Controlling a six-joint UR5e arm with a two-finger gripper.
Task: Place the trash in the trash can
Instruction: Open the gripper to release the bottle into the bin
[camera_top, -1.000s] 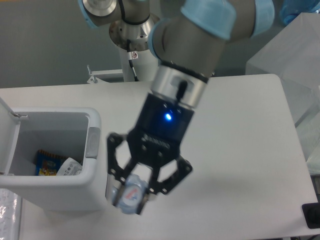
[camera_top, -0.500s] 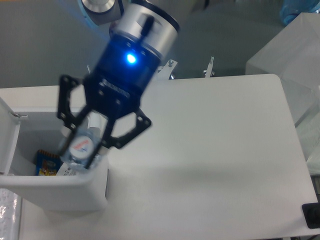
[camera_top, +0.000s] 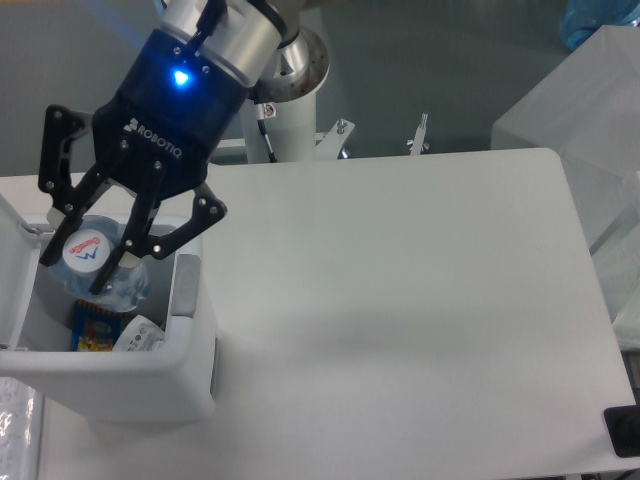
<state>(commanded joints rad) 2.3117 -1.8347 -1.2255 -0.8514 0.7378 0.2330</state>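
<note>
bottle held over the open bin, ready to drop

gripper hung above the trash can, its two fingers closed narrowly on the crushed clear bottle. the bottle sat over the can's mouth, inside the line of the rim, with its white cap turned up toward the camera. its long axis ran steeply down into the can, cap uppermost and the bluish body below, leaning slightly toward the can's grey panel.

to do the release well, the fingers should have opened only with the whole bottle inside the rim, since it hung nearer the can's hinged lid side than the centre. a straight drop looked best; a sideways swing risked clipping the wall. inside the can lay a small crumpled white tissue beside a blue and yellow packet, both below the bottle. the table beside the can showed no other trash.
</note>
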